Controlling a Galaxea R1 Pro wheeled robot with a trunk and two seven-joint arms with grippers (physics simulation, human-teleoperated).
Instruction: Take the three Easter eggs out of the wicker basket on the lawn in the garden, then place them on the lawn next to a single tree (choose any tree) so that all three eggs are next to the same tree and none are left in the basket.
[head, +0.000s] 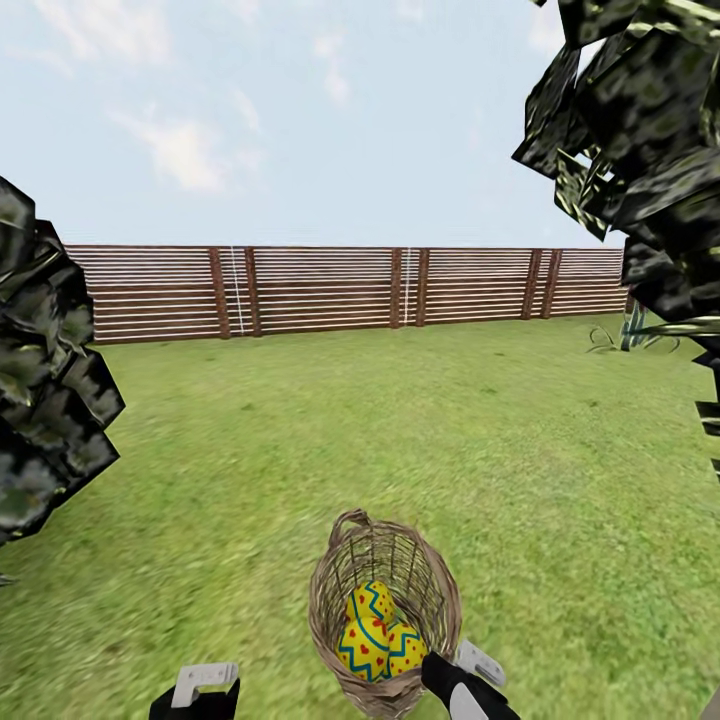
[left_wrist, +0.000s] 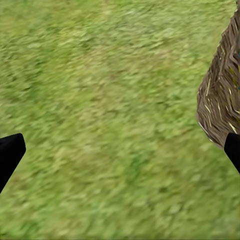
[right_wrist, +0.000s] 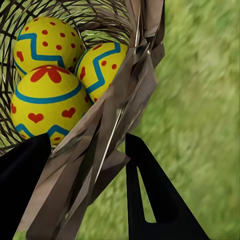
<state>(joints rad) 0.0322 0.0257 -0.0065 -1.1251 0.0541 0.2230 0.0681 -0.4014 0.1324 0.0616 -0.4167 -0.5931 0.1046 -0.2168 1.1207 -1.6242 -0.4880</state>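
your right pincer (right_wrist: 87, 150) is clamped on the wicker basket (head: 385, 610) rim, three Easter eggs (head: 378, 632) inside; left pincer (left_wrist: 120, 155) gapes wide over the lawn (head: 500, 450)

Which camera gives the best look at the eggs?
The right wrist view: the eggs sit close up, their painted bands clear, all three inside the basket. The head view shows them small.
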